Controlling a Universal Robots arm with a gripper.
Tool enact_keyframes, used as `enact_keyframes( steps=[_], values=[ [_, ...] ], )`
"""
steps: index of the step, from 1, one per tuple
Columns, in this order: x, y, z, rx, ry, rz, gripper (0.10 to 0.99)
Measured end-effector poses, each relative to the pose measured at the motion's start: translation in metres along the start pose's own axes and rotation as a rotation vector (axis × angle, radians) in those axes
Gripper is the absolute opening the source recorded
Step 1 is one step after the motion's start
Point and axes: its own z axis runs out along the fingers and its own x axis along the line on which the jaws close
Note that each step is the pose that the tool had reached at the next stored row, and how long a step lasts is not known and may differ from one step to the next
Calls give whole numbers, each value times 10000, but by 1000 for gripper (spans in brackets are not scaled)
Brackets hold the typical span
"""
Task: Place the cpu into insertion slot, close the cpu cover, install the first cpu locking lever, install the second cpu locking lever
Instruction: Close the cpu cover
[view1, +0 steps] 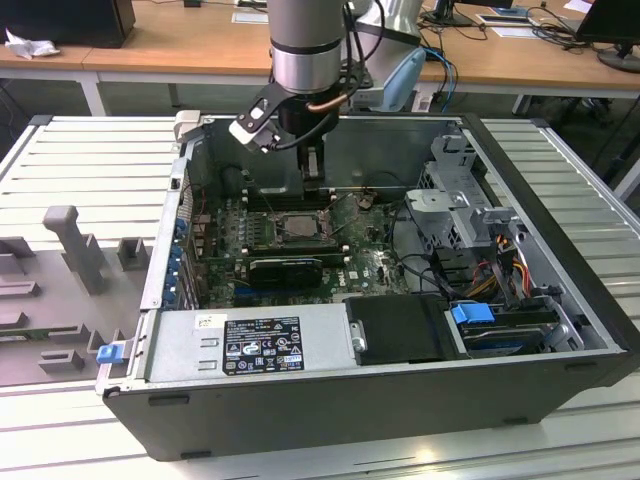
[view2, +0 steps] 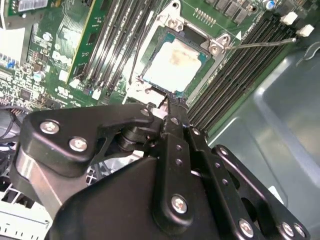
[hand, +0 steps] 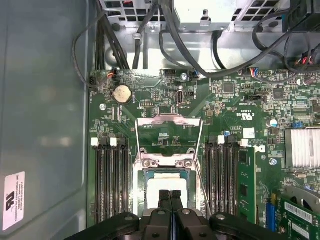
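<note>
**Fig.** CPU install, stage btw. steps 1 and 2.

**Gripper and task items.** Gripper (hand: 170, 196) has fingers pressed together, nothing pinched btw. them; tips sit over one edge of the cpu (hand: 167, 180); contact vs. hover cannot be told. The cpu lies flat inside the insertion slot (hand: 165, 163), silver top up w/ a pale smear at centre; judged seated, i.e. placement done. The cpu cover (hand: 170, 120) is swung back off the socket, green board visible through its window; judged not yet closed. One locking lever (view2: 260, 44) juts sideways across the memory slots (hand: 111, 180); judged unlatched.

**Step in hand (judgement).** Cover closing. It calls for an empty, closed pincer, as here, brought to the cover's free edge on the far side of the hinge from the cpu; then a push over in an arc w/o dragging across the chip; the lever rods need to be clear of the frame's path.

**View comparison.**
- First wrist view: shows cover, hinge, both memory banks and coin cell (hand: 121, 93) square-on, so the open state reads at once.
- Second wrist view: looks along the finger linkage; gives the cpu's surface and its fit w/in the rim close up.
- Exterior view: gives arm (view1: 305, 40) posture, upright over the open pc case (view1: 380, 400), w/ the tool low near the rear wall and the drive cage (view1: 450, 215) at the exterior view's right.
</note>
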Motion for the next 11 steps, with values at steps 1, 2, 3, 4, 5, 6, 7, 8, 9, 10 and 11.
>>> enact_keyframes(
  steps=[1, 2, 3, 4, 5, 6, 7, 8, 9, 10, 11],
  values=[
    [0, 18, 1, 1, -1, 1, 106],
    [1, 91, 8, 14, -1, 1, 106],
    [1, 115, 10, 18, -1, 2, 106],
    [2, 170, 16, 24, -1, 0, 106],
    [3, 236, 22, 34, -3, 3, 106],
    [4, 325, 32, 62, -1, 4, 106],
    [4, 379, 37, 80, -2, 1, 106],
    [5, 421, 39, 92, -4, 3, 106],
    [5, 466, 43, 97, -1, 3, 106],
    [6, 491, 42, 99, -1, 2, 106],
    [6, 516, 41, 102, -1, 3, 106]
  ],
)
